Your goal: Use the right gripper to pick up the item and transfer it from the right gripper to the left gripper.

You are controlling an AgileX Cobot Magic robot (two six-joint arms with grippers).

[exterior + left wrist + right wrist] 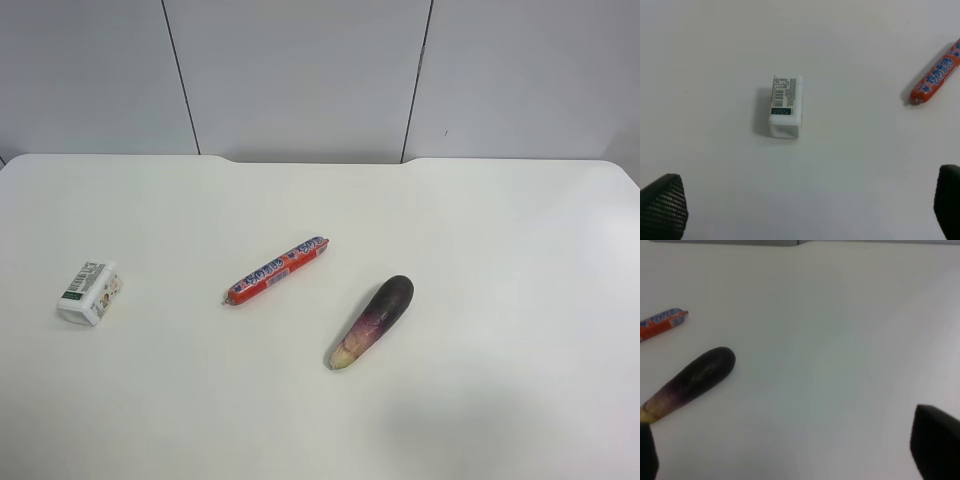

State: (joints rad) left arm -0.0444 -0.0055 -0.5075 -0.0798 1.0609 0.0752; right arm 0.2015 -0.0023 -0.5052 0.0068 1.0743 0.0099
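Note:
The item (90, 292), a small white carton with a green label and barcode, lies on the white table (500, 220) at the exterior high view's left. It also shows in the left wrist view (785, 106), lying beyond my left gripper (805, 205). That gripper is open and empty, with only its two black fingertips (662, 206) showing, well apart from the carton. My right gripper (790, 452) is open and empty, with fingertips (936, 445) at the frame's edges. The item is out of the right wrist view. Neither arm shows in the exterior high view.
A red sausage stick (278, 269) lies near the table's middle; it shows in both wrist views (662, 323) (936, 75). A purple eggplant (372, 321) lies to its right and is well away from the right gripper (690, 382). A grey panel wall stands behind the table.

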